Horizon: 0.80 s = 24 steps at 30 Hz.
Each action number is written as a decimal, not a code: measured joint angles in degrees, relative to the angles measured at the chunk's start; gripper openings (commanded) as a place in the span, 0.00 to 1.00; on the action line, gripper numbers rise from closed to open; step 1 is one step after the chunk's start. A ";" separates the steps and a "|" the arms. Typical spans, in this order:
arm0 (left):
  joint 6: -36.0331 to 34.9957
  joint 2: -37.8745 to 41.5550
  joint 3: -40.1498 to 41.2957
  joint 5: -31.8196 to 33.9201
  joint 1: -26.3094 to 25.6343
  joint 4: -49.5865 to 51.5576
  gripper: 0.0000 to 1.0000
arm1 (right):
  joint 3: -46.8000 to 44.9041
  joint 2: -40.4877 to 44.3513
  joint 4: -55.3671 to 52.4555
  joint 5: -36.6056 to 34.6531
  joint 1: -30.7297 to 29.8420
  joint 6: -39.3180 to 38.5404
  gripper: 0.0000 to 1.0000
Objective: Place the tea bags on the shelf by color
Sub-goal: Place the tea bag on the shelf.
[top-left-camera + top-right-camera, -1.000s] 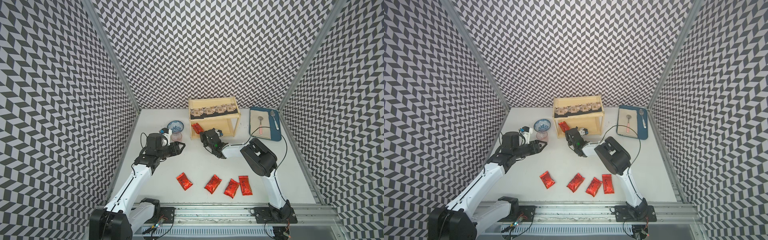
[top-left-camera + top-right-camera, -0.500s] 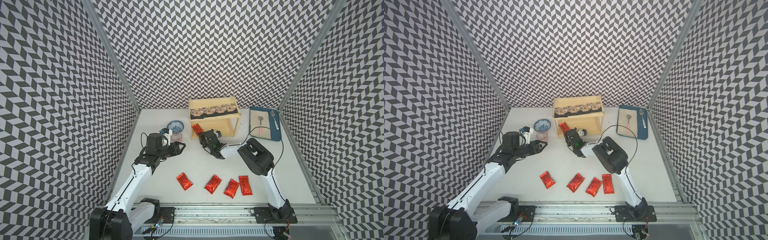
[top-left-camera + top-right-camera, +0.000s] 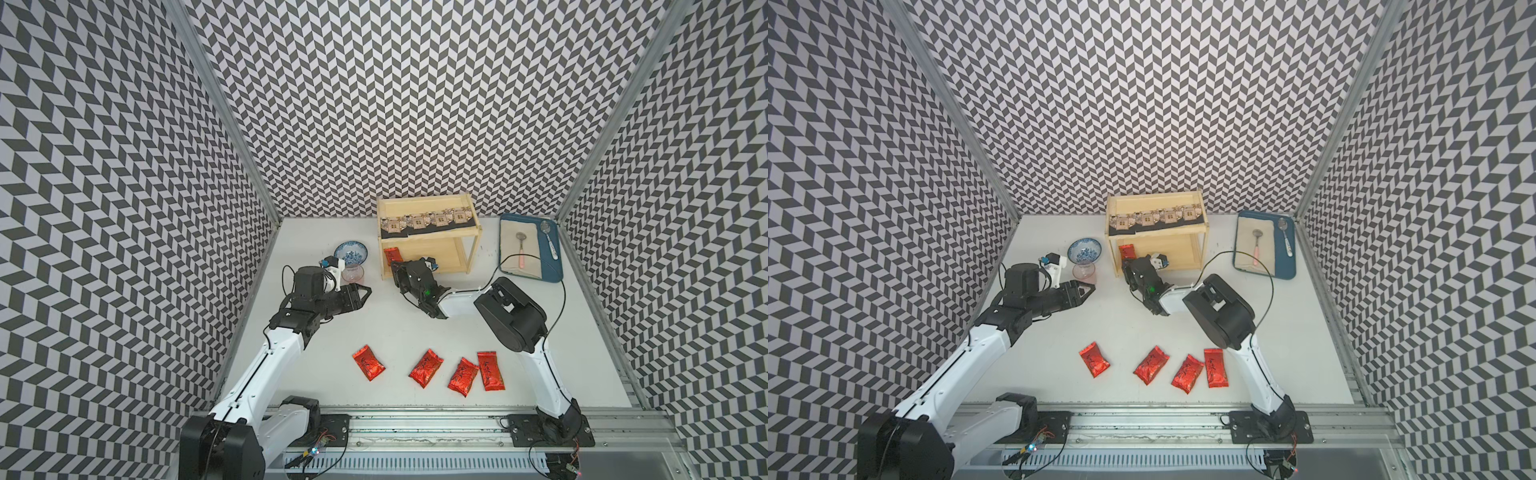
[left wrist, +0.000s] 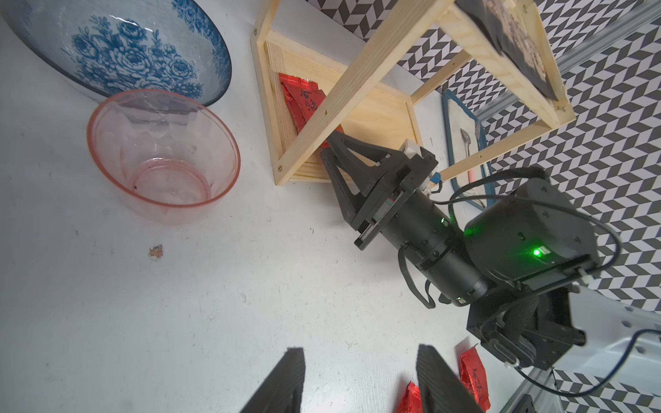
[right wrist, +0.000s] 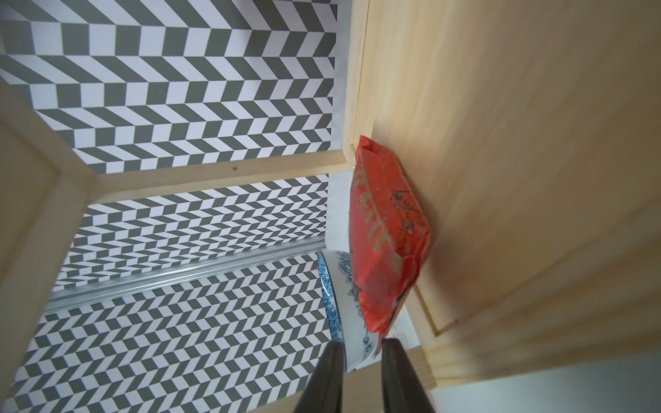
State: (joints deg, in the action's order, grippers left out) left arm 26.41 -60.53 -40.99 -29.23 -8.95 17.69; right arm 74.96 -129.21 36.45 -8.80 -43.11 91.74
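The pale wood shelf [image 3: 432, 237] [image 3: 1158, 232] stands at the back. Its top tier holds a row of several black tea bags [image 3: 428, 219] [image 3: 1154, 217]. One red tea bag [image 3: 391, 254] [image 5: 386, 232] lies at the left end of the lower tier. My right gripper [image 3: 397, 270] [image 5: 362, 344] sits at that tier's front left corner. It is slightly open, with nothing between its fingers and the bag's end just past them. Several red tea bags [image 3: 425, 368] [image 3: 1151, 365] lie in a row near the table's front. My left gripper [image 3: 365, 293] [image 4: 360, 352] hovers open and empty over the table.
A blue patterned bowl [image 3: 351, 253] and a pink glass bowl [image 3: 353, 273] stand left of the shelf, close to the left gripper. A blue tray [image 3: 555, 274] with spoons lies at the back right. The right arm's cable loops over the table near the tray.
The right gripper's jaws have parted from shut, letting go of the red tea bag on the lower tier. The left arm has not moved.
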 measured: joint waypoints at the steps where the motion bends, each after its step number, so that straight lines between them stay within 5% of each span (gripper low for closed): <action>1: 0.00 -0.02 0.00 -0.02 0.00 0.00 0.55 | -1.11 0.28 0.09 0.24 0.00 -0.22 0.28; 5: 0.00 -0.09 0.00 -0.11 0.00 -0.02 0.55 | -5.46 1.81 1.09 1.46 0.00 -1.20 0.28; 13: 0.00 -0.13 0.00 -0.22 0.15 0.00 0.54 | -8.55 6.38 4.37 7.61 2.08 -4.74 0.01; 24: 0.00 -0.42 0.00 -0.24 0.26 -0.02 0.54 | -8.70 7.89 6.84 10.78 7.13 -6.25 0.00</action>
State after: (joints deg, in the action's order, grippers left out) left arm 26.41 -60.95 -40.99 -29.47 -8.69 17.67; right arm 66.26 -121.32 43.29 1.98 -35.99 85.49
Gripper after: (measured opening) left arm 0.543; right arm 0.041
